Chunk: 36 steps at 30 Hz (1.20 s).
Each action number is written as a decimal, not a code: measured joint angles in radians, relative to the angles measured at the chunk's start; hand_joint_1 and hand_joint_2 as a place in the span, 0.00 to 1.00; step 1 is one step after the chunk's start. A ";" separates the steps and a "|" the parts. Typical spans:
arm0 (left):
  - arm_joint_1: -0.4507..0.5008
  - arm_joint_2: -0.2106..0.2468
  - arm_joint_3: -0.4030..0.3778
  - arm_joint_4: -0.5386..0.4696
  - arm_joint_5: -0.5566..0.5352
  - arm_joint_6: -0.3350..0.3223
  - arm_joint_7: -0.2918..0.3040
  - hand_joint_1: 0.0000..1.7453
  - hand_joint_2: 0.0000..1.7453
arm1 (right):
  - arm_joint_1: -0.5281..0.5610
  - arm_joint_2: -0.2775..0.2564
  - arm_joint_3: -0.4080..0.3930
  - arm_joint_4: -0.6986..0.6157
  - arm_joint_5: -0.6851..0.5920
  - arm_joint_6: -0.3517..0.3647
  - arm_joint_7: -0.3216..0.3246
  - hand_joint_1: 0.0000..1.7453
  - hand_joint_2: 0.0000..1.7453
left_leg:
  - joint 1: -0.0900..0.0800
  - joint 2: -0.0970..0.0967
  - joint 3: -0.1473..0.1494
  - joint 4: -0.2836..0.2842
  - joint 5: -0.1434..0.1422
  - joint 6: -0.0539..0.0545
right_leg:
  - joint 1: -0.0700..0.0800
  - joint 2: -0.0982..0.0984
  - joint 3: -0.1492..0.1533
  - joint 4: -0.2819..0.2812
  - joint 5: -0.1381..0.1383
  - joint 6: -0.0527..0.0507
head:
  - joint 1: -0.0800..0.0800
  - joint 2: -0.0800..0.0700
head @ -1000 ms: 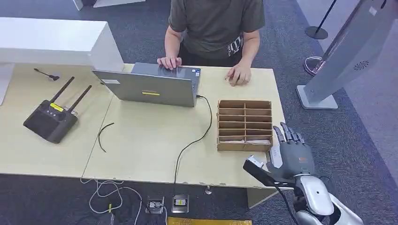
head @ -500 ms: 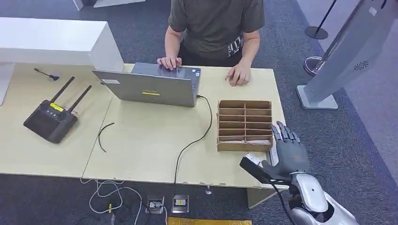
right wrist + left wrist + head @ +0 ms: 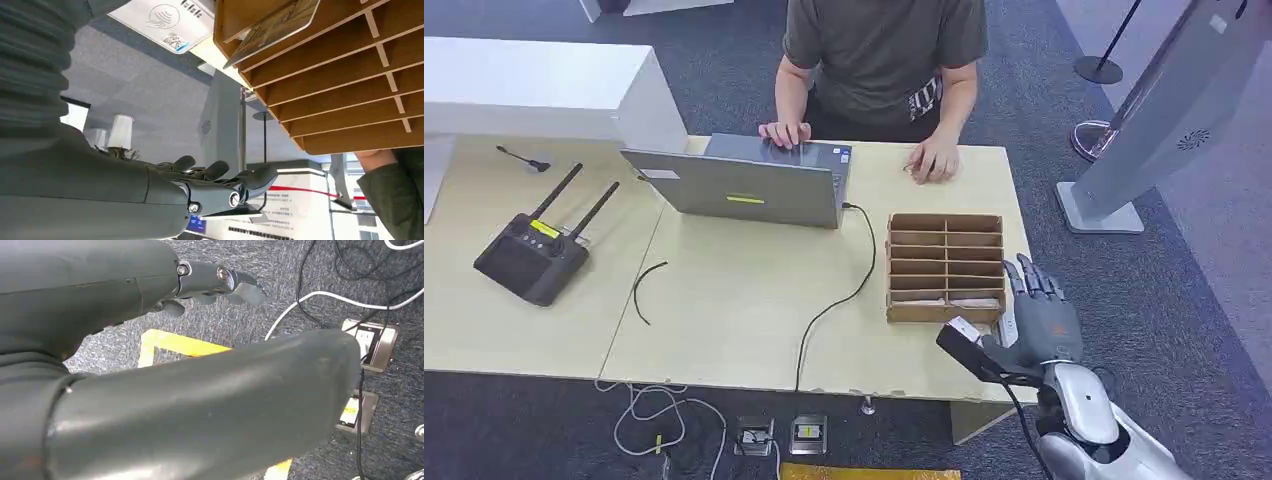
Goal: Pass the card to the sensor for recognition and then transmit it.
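Note:
A brown cardboard organizer (image 3: 945, 266) with several slots stands on the table's right part. A card (image 3: 272, 24) leans tilted in its nearest slot, and pale cards (image 3: 947, 300) show in its front row. My right hand (image 3: 1036, 322) hovers at the organizer's front right corner with fingers spread and nothing in it; the same right hand (image 3: 220, 182) is apart from the card. A white sensor pad (image 3: 165, 20) with a contactless symbol lies on the table beside the organizer. My left hand (image 3: 210, 282) hangs over the floor, holding nothing.
A person sits across the table, one hand (image 3: 784, 132) on a grey laptop (image 3: 749, 185), the other hand (image 3: 934, 160) flat on the table. A black cable (image 3: 834, 300) runs from the laptop over the front edge. A black remote controller sits at the left.
My right hand has shifted slightly forward, closer to the organizer's front right corner. The person and the things on the table have stayed put.

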State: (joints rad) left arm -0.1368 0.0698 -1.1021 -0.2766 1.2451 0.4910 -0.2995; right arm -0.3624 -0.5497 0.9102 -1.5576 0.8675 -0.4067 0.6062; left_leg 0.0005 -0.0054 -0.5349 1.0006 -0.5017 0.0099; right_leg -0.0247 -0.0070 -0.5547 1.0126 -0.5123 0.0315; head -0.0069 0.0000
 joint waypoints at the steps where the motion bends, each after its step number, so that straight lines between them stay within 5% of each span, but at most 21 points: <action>1: 0.000 0.000 0.000 0.000 0.000 0.000 0.000 0.00 0.00 | -0.002 0.002 0.000 0.005 0.000 -0.001 -0.003 0.00 1.00 | 0.000 0.000 0.000 0.000 0.000 0.000 | 0.000 0.000 0.000 0.000 0.000 0.000 | 0.000 0.000; 36: -0.003 0.000 0.000 0.000 -0.003 -0.015 0.019 0.00 0.00 | -0.034 0.070 0.011 0.103 0.050 0.034 -0.052 0.00 1.00 | 0.000 0.000 0.000 0.000 0.000 0.000 | 0.000 0.000 0.000 0.000 0.000 0.000 | 0.000 0.000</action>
State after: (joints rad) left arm -0.1394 0.0698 -1.1021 -0.2766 1.2421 0.4757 -0.2800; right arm -0.3963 -0.4799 0.9213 -1.4549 0.9171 -0.3727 0.5543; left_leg 0.0005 -0.0055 -0.5349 1.0007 -0.5017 0.0099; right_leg -0.0247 -0.0071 -0.5547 1.0127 -0.5123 0.0315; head -0.0069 0.0000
